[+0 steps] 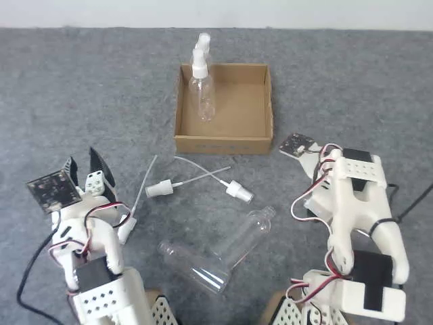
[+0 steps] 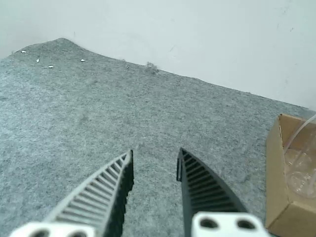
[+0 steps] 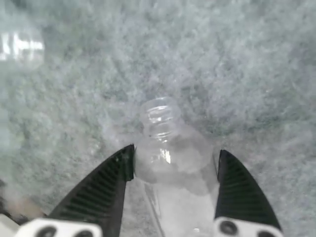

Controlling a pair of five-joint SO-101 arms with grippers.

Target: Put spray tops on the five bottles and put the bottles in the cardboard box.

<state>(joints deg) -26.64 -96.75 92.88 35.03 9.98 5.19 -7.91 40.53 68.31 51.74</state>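
**Jaws spread at a bare bottle neck**

Spread wide, the right jaws flank the shoulder of an uncapped bottle [image 3: 159,116] lying on the grey counter; I cannot tell whether they touch it. The left jaws are spread too and hold nothing, up near the counter's left edge. Three spray tops [image 1: 162,188] lie mid-counter, just in front of the cardboard box [image 1: 223,144]. The box sits toward the far edge with two capped bottles [image 1: 202,95] at its left side.

To my eye, the grip should close on the body below the threads and leave the mouth free. The bottle then wants standing upright so a top's tube can drop in straight. Clear plastic like this may slip or squash if squeezed hard.

No label or print is readable anywhere.
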